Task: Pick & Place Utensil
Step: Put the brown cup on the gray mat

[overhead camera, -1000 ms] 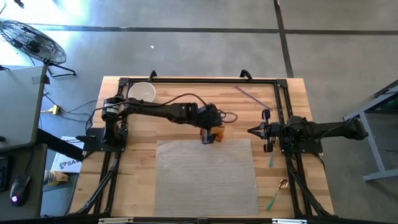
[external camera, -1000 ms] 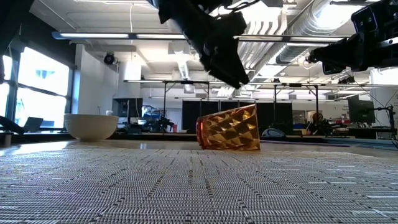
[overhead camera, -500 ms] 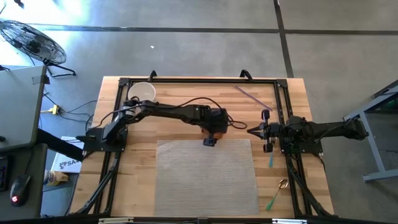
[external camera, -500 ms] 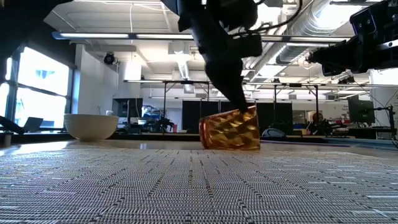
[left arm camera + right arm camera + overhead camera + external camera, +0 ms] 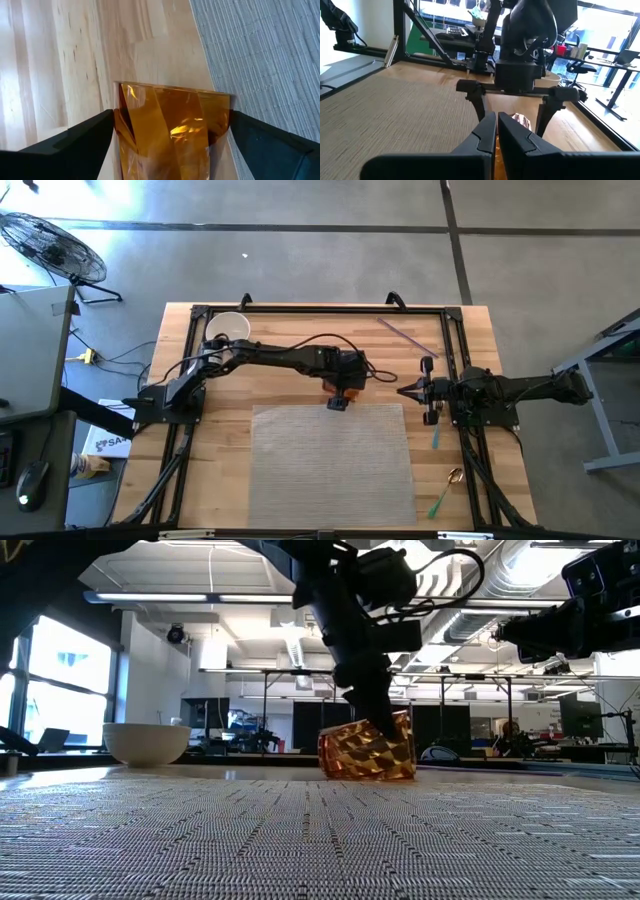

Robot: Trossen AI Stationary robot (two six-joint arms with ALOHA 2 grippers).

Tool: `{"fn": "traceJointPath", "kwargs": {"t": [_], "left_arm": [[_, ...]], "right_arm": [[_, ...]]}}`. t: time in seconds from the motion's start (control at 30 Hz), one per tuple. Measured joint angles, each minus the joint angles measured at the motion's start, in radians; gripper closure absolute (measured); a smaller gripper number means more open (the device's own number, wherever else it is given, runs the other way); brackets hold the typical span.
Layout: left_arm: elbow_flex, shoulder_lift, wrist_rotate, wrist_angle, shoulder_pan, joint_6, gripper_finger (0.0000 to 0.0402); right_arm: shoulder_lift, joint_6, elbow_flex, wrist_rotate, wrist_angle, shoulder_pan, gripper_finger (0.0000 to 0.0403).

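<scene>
On the pale wooden table (image 5: 460,325), a grey woven mat (image 5: 330,470) lies central. Just beyond its far edge, the left pincer (image 5: 340,395) appears clamped around a faceted amber cup (image 5: 366,748). The right pincer (image 5: 403,390) waits nearby, fingers together, empty.

Only one piece of lettering can be read: at the lower left of the high view, a white box (image 5: 103,442) beside the desk (image 5: 470,320) bears dark letters starting "SA", the rest cut off by the frame.
</scene>
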Motion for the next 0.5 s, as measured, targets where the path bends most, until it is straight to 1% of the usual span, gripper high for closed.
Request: {"fn": "traceJointPath", "kwargs": {"t": [0.2,0.4,0.5], "left_arm": [[0.002,0.0,-0.02,-0.032,-0.001,-0.004,0.0015],[0.084,0.011,-0.022,-0.128,0.0,-0.008,0.0016],[0.123,0.014,0.004,-0.158,0.0,-0.014,0.0016]], "right_arm": [[-0.001,0.0,0.0,0.0,0.001,0.0,0.0391],[-0.001,0.0,0.0,0.0,0.001,0.0,0.0391],[-0.001,0.0,0.0,0.0,0.001,0.0,0.0391]]}}
